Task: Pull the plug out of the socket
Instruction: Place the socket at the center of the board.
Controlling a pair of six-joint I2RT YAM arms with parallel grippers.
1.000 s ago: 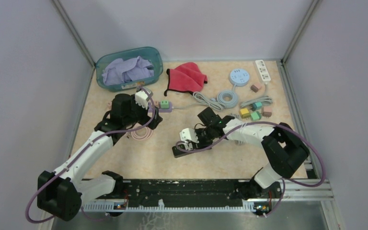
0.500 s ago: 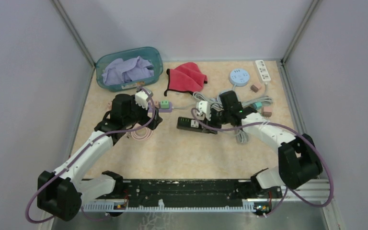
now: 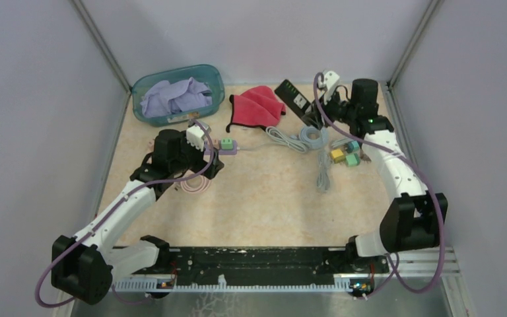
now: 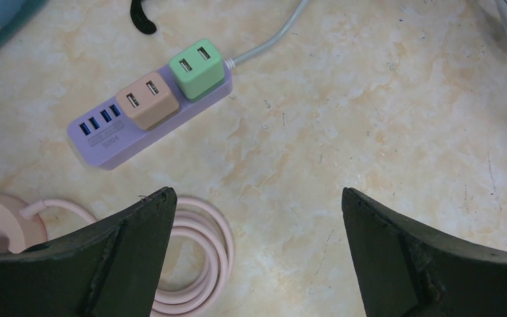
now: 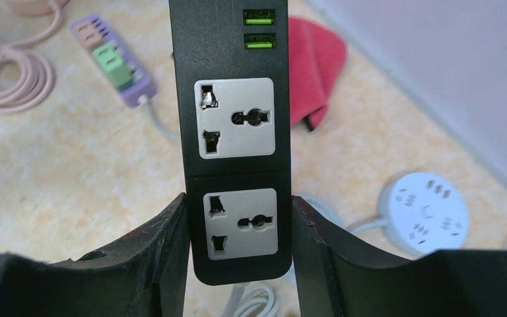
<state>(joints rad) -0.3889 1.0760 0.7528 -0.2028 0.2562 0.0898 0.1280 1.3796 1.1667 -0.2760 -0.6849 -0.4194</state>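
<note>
A purple socket strip (image 4: 99, 142) lies on the table with a green plug (image 4: 197, 68) and a beige plug (image 4: 148, 100) seated in it. In the top view the socket strip (image 3: 232, 150) is just right of my left gripper (image 3: 209, 164). That left gripper (image 4: 257, 201) hovers open just short of the strip, with bare table between its fingers. My right gripper (image 3: 313, 113) is raised at the back right, shut on the end of a black power strip (image 3: 295, 99). In the right wrist view both fingers press the sides of the black power strip (image 5: 228, 59).
A teal basket (image 3: 146, 84) of purple cloth sits at the back left, a red cloth (image 3: 257, 105) beside it. Grey cables (image 3: 313, 139) and coloured cube plugs (image 3: 343, 155) lie under the right arm. A pink coiled cable (image 4: 198, 257) lies under the left gripper. A round light-blue socket block sits near the back wall.
My right arm has carried the black power strip from mid-table up to the back right, and a grey cable has stretched out behind it. The left arm has stayed still.
</note>
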